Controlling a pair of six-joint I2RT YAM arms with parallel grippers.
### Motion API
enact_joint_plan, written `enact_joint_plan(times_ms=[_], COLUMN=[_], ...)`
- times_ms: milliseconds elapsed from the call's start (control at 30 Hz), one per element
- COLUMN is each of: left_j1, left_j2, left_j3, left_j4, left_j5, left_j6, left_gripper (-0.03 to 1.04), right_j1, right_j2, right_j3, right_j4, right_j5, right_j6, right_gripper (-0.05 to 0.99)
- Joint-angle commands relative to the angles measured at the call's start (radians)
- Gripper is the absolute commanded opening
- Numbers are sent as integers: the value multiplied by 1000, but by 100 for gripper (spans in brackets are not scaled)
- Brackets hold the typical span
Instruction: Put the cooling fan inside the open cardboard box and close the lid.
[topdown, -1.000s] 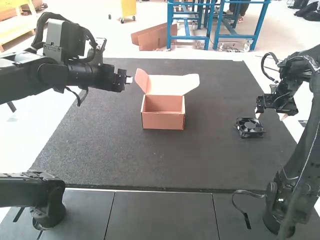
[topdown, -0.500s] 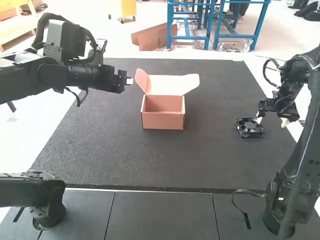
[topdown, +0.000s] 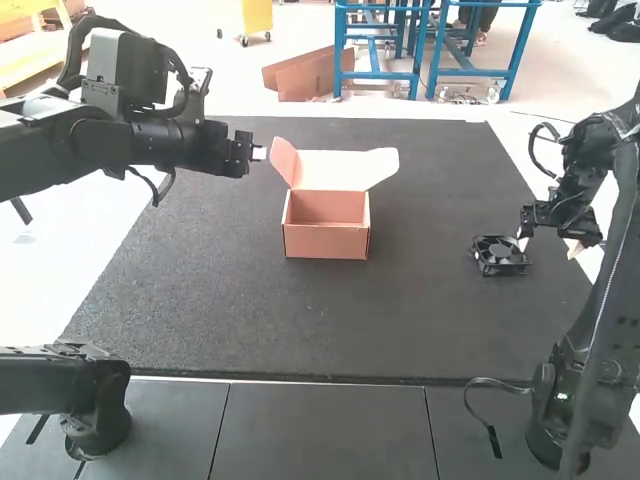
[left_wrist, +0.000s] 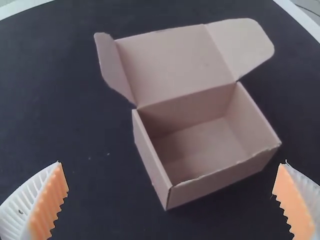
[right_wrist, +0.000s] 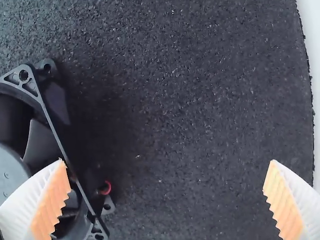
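- Fan (topdown: 500, 255) lies flat on mat (topdown: 200, 300), just below R gripper (topdown: 547, 240) and toward its box-side finger. That pad sits over the fan's frame, the other over bare mat.
- R gripper: fingers spread wide, nothing held. Over last sec it dropped toward the fan, so pick approach is underway. Looks off-centre; prob needs a shift over the fan before closing.
- Box (topdown: 326, 225): open, lid up, empty, well apart from R gripper, just ahead of L gripper (topdown: 252, 156).
- L gripper: spread, empty, barely moved, by lid's side flap.
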Motion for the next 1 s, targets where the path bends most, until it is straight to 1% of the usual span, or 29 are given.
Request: enact_joint_plan(times_ms=[0,400,700,967], left_j1=[-6,-8,-6,-8], left_j2=[-3,-3,-3,-3], left_j3=[39,36,26,31], left_j4=[5,2,2,-1], left_j5=[11,11,11,11], left_j6=[-6,-6,-6,-6], left_gripper=[97,97,97,97], right_j1=[-5,3,10,10], right_j2=[24,64,66,89], right_j3=[40,69,66,63], right_j4=[-1,-17,-103,-103], right_j5=[10,7,5,7], right_j6=[9,10,10,9], right_gripper=[90,90,90,89])
